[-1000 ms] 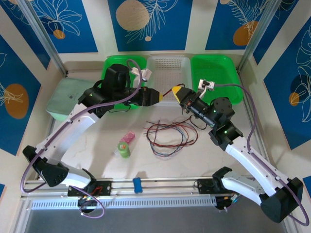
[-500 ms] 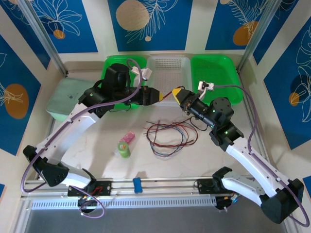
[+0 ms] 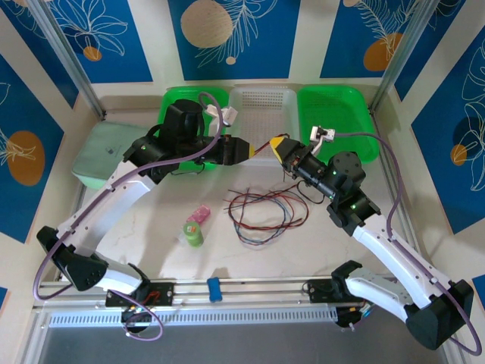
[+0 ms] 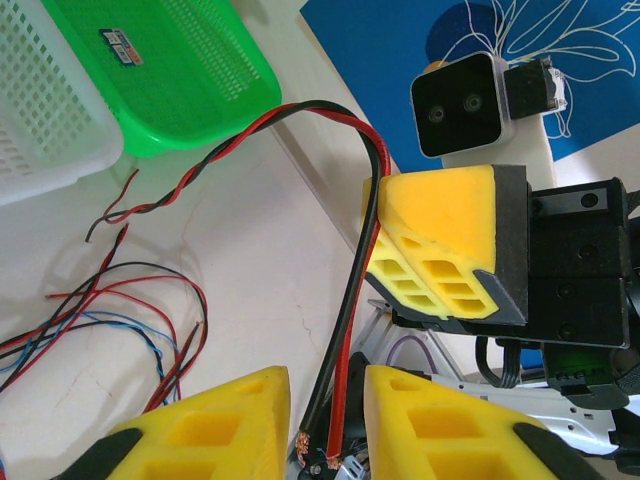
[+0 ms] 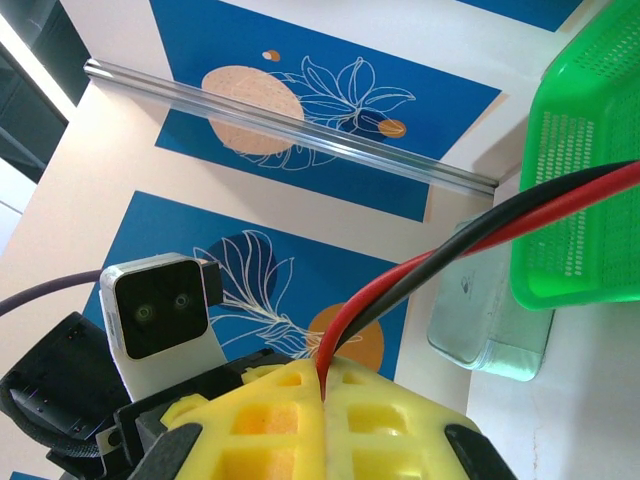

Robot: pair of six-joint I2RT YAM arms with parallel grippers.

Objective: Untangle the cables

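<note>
Stretching across the gap between the two arms, a red-and-black pair (image 4: 352, 300) hung raised above the table (image 3: 227, 246), while the rest of the cables (image 3: 261, 212) lay below in a loose heap of red, black and blue-grey loops near the middle of the surface. Lifting this one pair clear looked like the point of the pose: with it off the table, it could be told apart from the loops below and kept out of them. Its far part ran down, twisted, toward the heap, but its end hung loose, so by my judgement it was already free. The right end effector (image 5: 324, 385) had its yellow fingers pressed together on the pair, which rose straight out of the seam between them; this seemed to be the anchoring grip. The left end effector (image 4: 328, 400) faced it closely, the two nearly tip to tip in the overhead view. Its fingers stood a little apart, with the stripped copper end of the pair lying in the gap and some space showing beside the wire, so it looked to be bracketing the cable rather than pinching it. Two green baskets (image 3: 337, 114) and a white basket (image 3: 261, 106) sat behind.
</note>
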